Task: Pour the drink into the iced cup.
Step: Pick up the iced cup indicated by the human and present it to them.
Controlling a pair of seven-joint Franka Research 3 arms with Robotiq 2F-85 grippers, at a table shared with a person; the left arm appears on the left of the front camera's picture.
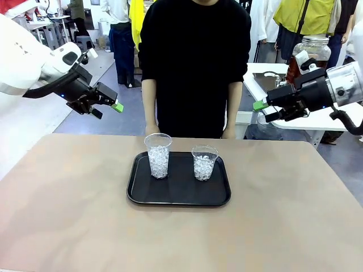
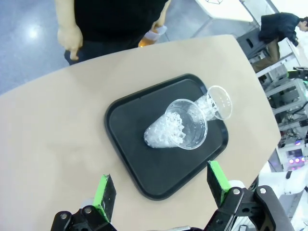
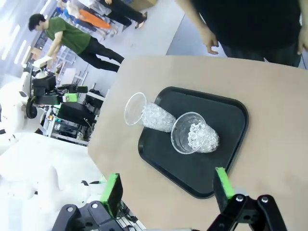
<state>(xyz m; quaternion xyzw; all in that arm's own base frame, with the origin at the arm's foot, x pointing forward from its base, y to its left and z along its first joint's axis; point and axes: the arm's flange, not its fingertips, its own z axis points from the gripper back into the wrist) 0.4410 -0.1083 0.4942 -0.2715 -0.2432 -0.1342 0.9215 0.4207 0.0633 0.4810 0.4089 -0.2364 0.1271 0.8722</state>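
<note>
A: Two iced cups stood upright on the tray at mid-table, the tall cup on the robot's left, the short cup just beside it, not touching.

B: Clear thin plastic, both packed with ice. How would they handle?

A: Light walls that would likely flex under a hard pinch, with the ice lending weight low down. Probably cold and a bit slick, too. The safest hold looked like mid-wall, where ice backs the plastic, never the rim.

B: And the drink itself?

A: An orange glint by the person's hand at the far edge might have been it. Too small to tell.

B: The grippers?

A: The left gripper hung high off the tray's left, fingers spread wide, holding nothing. The right gripper mirrored it on the other side, fingers just as wide and empty. Both were well apart from the cups.

B: So no pour yet.

A: Not by the look of it: just ice in both cups, on a bare table.
</note>
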